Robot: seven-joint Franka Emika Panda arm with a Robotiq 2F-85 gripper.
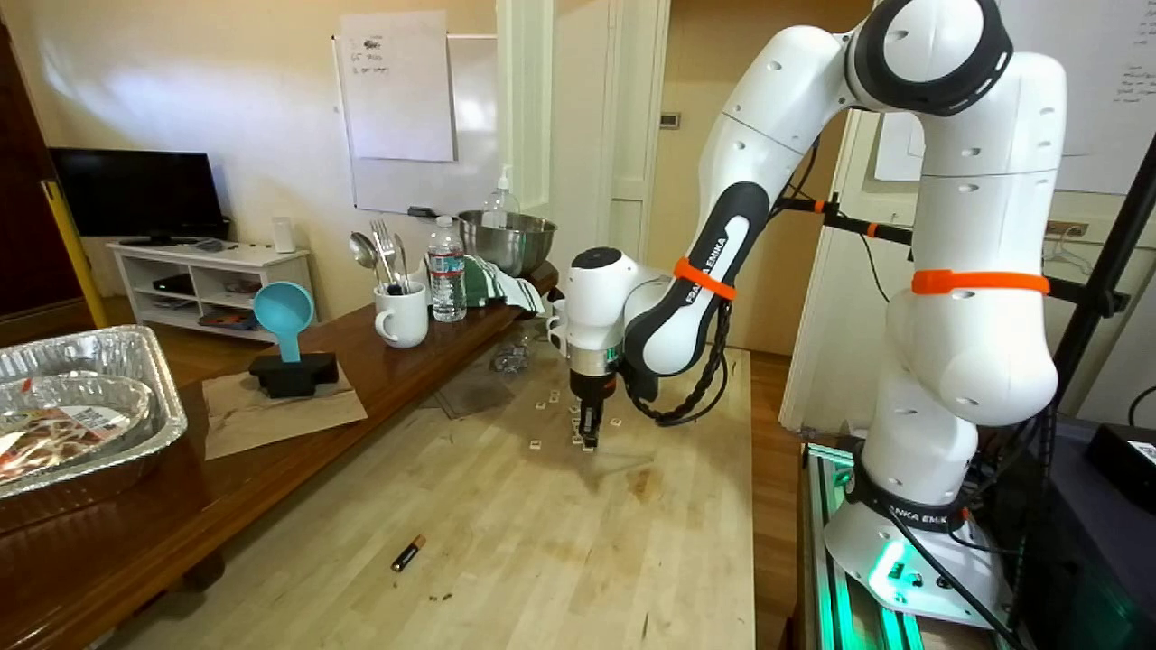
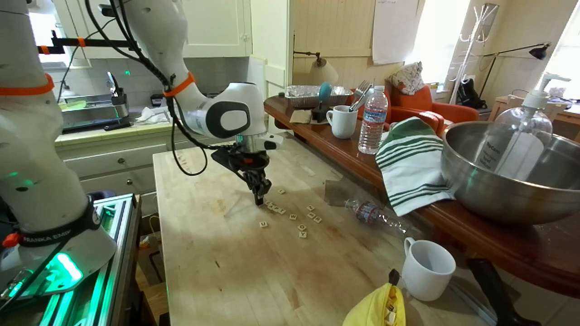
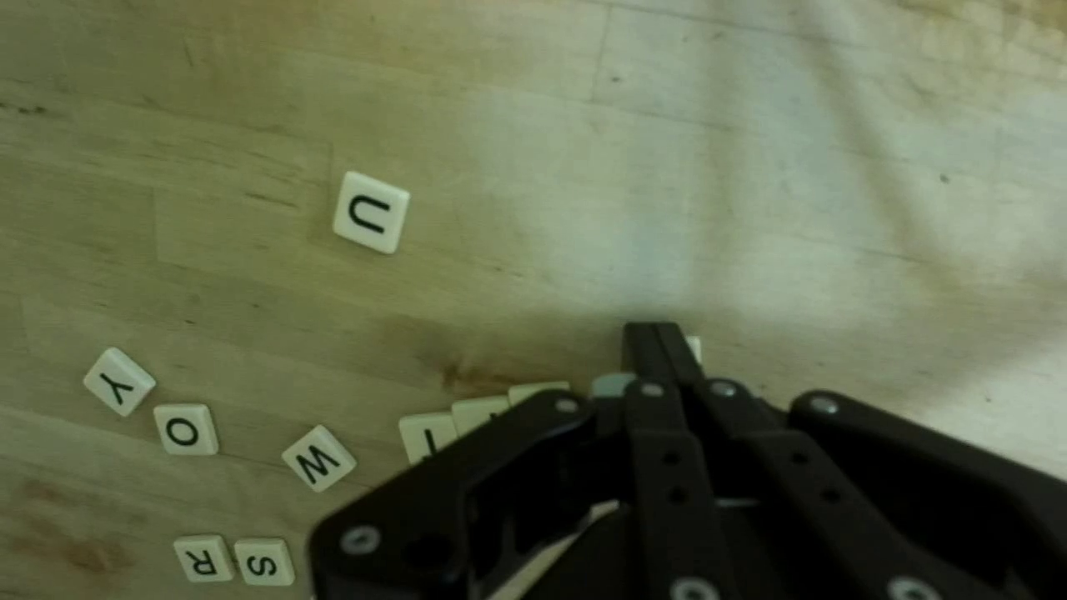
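My gripper (image 3: 654, 329) is shut, its black fingers pressed together with nothing visible between them. It points down at the wooden tabletop (image 1: 506, 533), with its tips at or just above the surface among small white letter tiles. In the wrist view a short row of tiles (image 3: 427, 435) runs under the left finger linkage, partly hidden. A sliver of another tile (image 3: 693, 347) peeks out just right of the fingertips. Farther off lie the U tile (image 3: 371, 212), the W tile (image 3: 318, 458), the O tile (image 3: 186, 429), the Y tile (image 3: 119, 382), the R tile (image 3: 203, 558) and the S tile (image 3: 264, 561).
A battery (image 1: 408, 552) lies on the tabletop. A crushed bottle (image 2: 374, 213), white mug (image 2: 428, 270) and yellow pouch (image 2: 374, 310) line the table's side. The raised wooden ledge (image 1: 361, 384) carries a cutlery mug (image 1: 403, 316), water bottle (image 1: 447, 275), metal bowl (image 2: 512, 194) and foil trays (image 1: 163, 397).
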